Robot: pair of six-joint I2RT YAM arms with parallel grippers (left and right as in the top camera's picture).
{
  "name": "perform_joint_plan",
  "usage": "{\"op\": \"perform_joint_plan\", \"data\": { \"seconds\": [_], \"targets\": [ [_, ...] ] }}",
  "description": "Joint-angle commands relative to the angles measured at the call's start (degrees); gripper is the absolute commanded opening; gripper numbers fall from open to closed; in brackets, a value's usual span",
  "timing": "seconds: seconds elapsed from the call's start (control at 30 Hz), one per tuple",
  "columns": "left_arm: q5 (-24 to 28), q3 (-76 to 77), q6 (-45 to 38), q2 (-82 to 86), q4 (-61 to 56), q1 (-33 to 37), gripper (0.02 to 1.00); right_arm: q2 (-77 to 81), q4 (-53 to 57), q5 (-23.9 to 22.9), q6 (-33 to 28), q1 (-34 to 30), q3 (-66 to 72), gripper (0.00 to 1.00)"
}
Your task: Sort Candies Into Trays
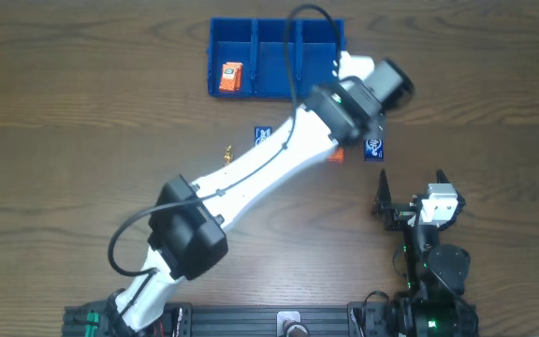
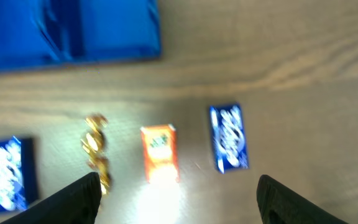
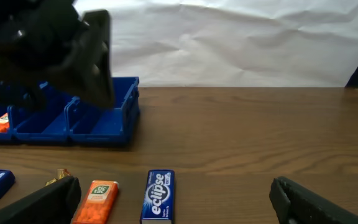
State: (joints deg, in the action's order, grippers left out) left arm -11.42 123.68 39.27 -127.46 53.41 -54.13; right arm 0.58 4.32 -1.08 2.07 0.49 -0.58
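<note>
Wood bench (image 1: 64,140), gold-wrapped candy (image 1: 227,150), blue three-bin tray (image 1: 269,56) with orange candy box (image 1: 231,77) in its left bin, blue candy pack (image 1: 262,137), left arm (image 1: 251,178) partly hiding second orange box (image 1: 335,155), left end effector (image 2: 179,183) released above the loose row, second blue pack (image 1: 374,146), right end effector (image 1: 411,189) released, apart from the candies.

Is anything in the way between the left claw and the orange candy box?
Nothing visible. The left gripper is open over the orange candy box; the gold-wrapped candy and blue pack lie beside it, apart.

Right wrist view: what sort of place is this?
Likely a lab test bench: a wooden table, a white sheet hung behind it, and a blue compartment tray.
</note>
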Motion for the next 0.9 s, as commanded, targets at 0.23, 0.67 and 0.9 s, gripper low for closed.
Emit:
{"op": "perform_joint_plan", "data": {
  "seconds": [0.23,0.67,0.9],
  "targets": [
    [1.66,0.79,8.81,-10.14,0.57,1.77,0.772,-0.42,0.28,-0.31,-0.85,-0.24,0.13,0.998],
    [6.16,0.72,8.31,-15.69,-0.50,2.89,0.739,-0.42,0.31,-0.28,-0.85,-0.24,0.13,0.998],
    [6.73,0.46,8.13,-16.65,-0.79,3.02,0.726,-0.42,0.31,-0.31,-0.85,-0.24,0.13,0.998]
  ]
}}
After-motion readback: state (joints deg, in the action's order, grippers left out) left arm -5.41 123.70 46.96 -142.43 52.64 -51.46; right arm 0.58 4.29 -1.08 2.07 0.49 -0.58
